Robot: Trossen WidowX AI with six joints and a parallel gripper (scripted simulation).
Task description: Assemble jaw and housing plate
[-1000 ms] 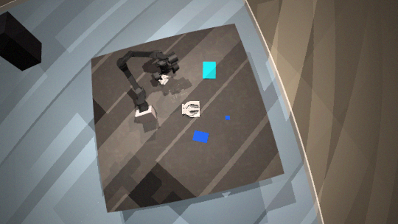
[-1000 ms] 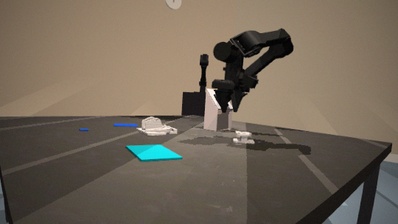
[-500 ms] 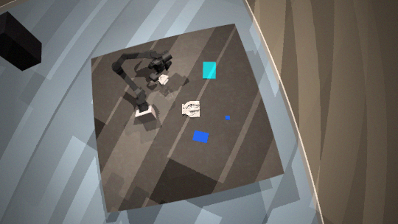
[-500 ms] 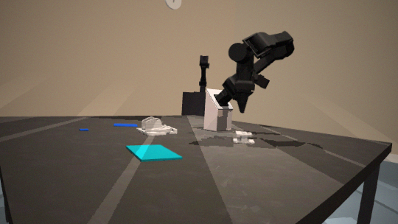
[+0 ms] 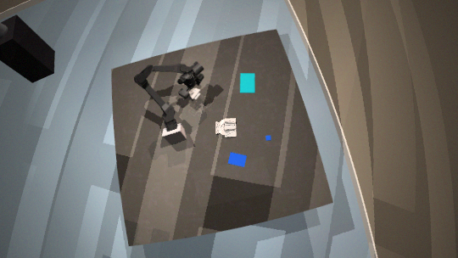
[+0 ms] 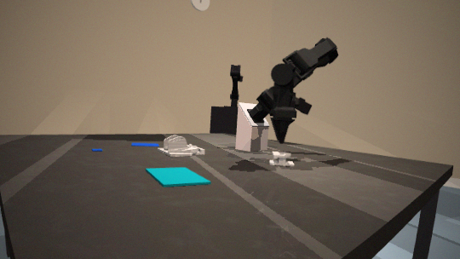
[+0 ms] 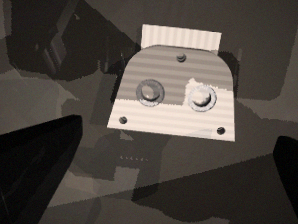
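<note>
The white housing plate [image 5: 195, 94] [image 6: 281, 154] [image 7: 170, 120] has a rounded edge, two round ringed features and several small dark dots. It appears raised over a white piece [image 7: 181, 37] that shows past its rounded edge. My gripper [image 6: 281, 141] [image 7: 179, 135] is open and empty, pointing down above the plate, with a finger to either side in the wrist view. The white base with the jaws [image 5: 227, 127] [image 6: 175, 146] lies away from the gripper. Curved jaw shapes show on it; whether both jaws are seated and their teeth mesh is too small to tell.
A cyan square [image 5: 247, 82] [image 6: 178, 176], a blue rectangle [image 5: 237, 159] [image 6: 145, 145] and a small blue square [image 5: 268, 137] [image 6: 97, 150] lie flat on the table [image 5: 161, 208] [image 6: 106, 213]. The arm's pale base block [image 5: 174, 134] [image 6: 245, 134] stands behind the plate in the exterior view.
</note>
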